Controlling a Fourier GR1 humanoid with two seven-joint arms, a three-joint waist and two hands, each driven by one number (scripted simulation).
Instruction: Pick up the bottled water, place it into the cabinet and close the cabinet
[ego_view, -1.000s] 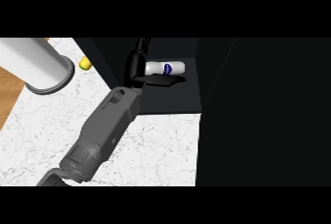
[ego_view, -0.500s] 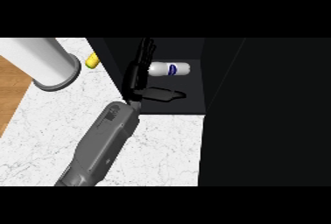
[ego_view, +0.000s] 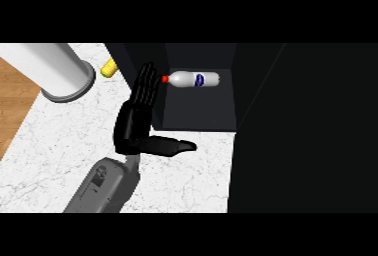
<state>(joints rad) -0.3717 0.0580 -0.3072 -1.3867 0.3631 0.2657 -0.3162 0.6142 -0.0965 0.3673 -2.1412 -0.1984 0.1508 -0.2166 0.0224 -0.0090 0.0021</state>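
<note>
Head view shows us one robot hand (ego_view: 136, 120) open, fingers straight, beside the bottled water (ego_view: 190, 79) lying inside the cabinet (ego_view: 199, 110).

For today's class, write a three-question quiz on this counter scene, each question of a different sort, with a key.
1. True or false: the bottled water lies on its side inside the dark cabinet.
2. The bottle's cap is: A) blue B) red C) green.
3. Fill in: the hand in view has straight fingers, so it counts as ____.

Key: 1 true. 2 B. 3 open; it holds nothing, fingertips beside the bottle's cap end. Which hand it is cannot be told for sure. A white cylinder and a yellow item sit at the upper left.
</note>
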